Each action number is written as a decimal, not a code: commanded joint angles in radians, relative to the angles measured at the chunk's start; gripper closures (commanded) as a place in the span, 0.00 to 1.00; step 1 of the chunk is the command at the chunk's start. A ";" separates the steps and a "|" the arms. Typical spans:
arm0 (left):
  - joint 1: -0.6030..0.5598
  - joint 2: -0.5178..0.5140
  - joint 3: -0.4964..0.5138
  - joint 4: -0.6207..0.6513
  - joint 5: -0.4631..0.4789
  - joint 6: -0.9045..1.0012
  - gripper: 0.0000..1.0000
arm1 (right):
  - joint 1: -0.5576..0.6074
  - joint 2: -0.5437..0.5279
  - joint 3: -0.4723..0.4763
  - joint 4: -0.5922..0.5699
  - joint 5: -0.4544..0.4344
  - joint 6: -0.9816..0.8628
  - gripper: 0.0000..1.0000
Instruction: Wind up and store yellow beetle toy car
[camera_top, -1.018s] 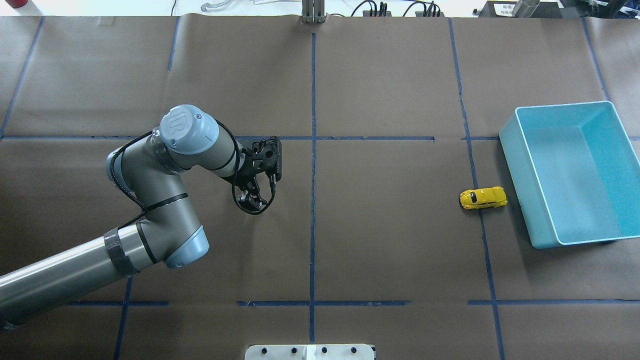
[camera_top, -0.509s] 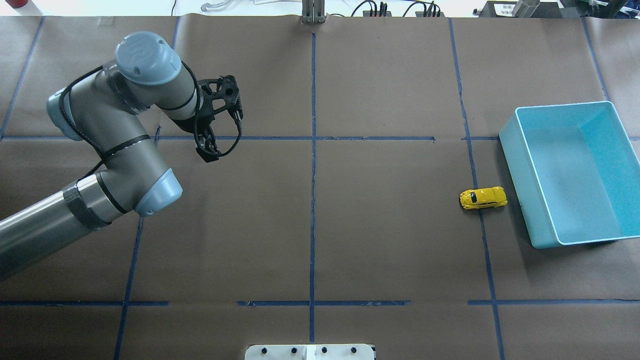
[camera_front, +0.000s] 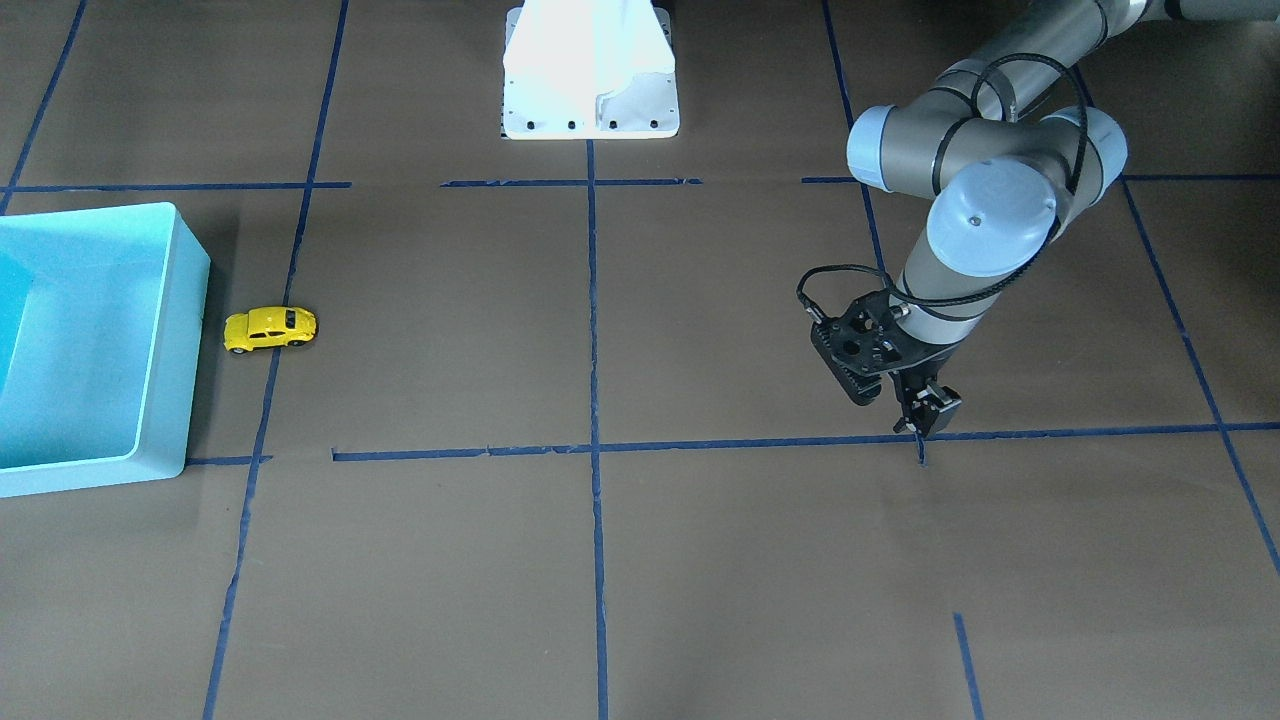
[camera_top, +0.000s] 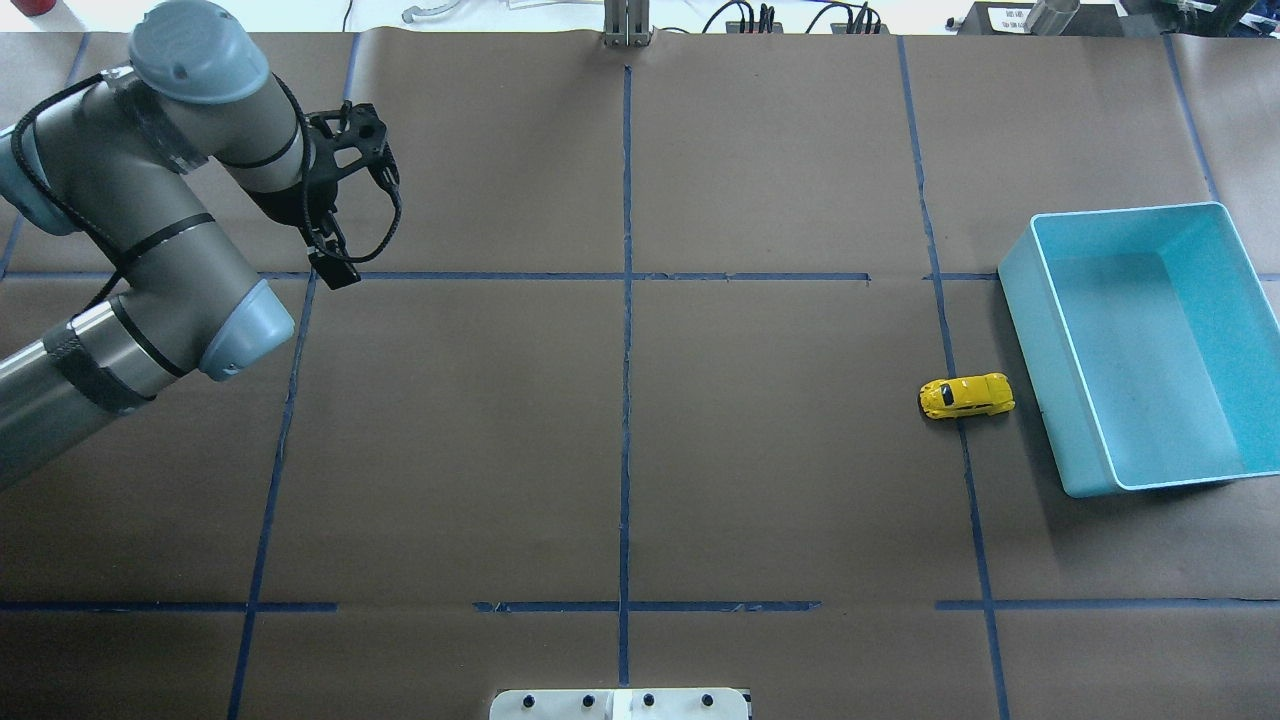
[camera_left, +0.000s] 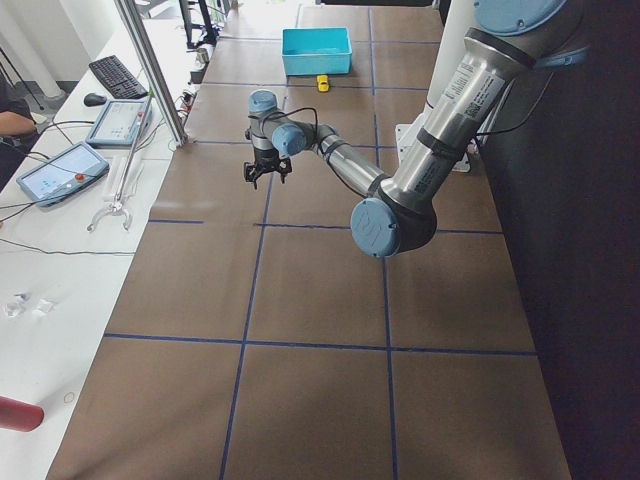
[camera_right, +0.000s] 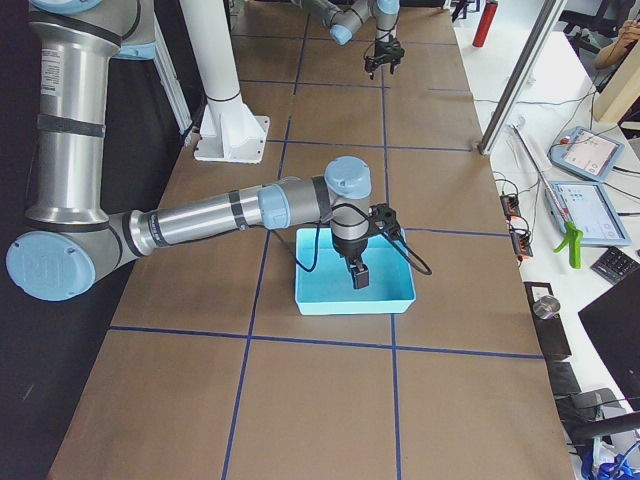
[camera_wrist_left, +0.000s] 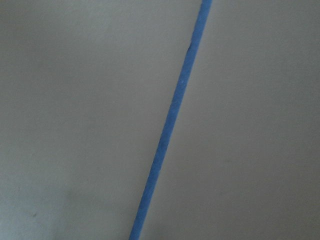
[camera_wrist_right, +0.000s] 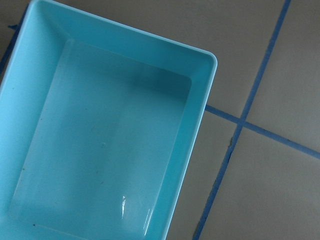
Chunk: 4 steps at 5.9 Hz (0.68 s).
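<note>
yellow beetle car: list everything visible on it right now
The yellow beetle toy car is tiny, rounded and glossy bright yellow, with dark windows and small black wheels; the material cannot be told. It stands upright on its wheels on the brown table paper, straddling a blue tape line. It sits outside the blue bin, close beside its long wall with a gap between. Only the table touches it.

Count on surface (camera_top: 780, 480): 1 yellow beetle toy car (camera_top: 966, 396), 1 blue bin (camera_top: 1060, 390). Robot arms: 2, i.e. 1 left arm (camera_top: 150, 230) and 1 right arm (camera_right: 200, 220).
</note>
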 joint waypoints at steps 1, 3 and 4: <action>-0.105 0.046 0.014 0.040 -0.041 -0.003 0.00 | -0.006 0.033 0.006 0.000 0.022 -0.030 0.00; -0.295 0.191 0.004 0.052 -0.088 -0.168 0.00 | -0.048 0.074 -0.010 -0.027 0.078 -0.023 0.00; -0.405 0.251 0.009 0.070 -0.175 -0.214 0.00 | -0.097 0.106 -0.008 -0.030 0.079 -0.025 0.00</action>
